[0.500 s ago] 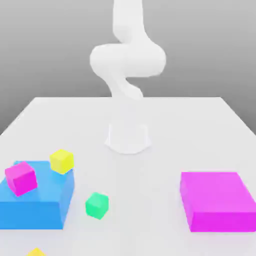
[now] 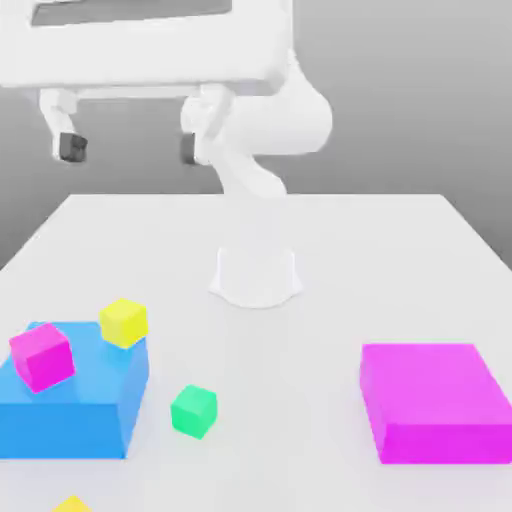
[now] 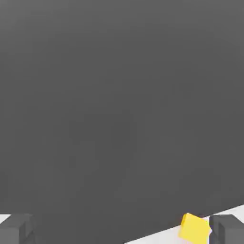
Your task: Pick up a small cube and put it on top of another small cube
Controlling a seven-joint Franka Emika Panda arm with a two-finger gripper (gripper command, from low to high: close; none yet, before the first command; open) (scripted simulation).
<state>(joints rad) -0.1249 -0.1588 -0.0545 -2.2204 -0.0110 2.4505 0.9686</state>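
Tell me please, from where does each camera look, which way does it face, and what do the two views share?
Exterior view: off the arm, looking across the white table toward the robot's base; shows the white arm and the open claw high above the blue block, magenta block and green cube.
Hand view: on the hand, facing mostly dark background past a table edge; both fingertips show, apart.
Shared: the claw, the table, perhaps a yellow cube; which one, I cannot tell.

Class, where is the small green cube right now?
In the exterior view, the small green cube sits on the table, just right of the blue block.
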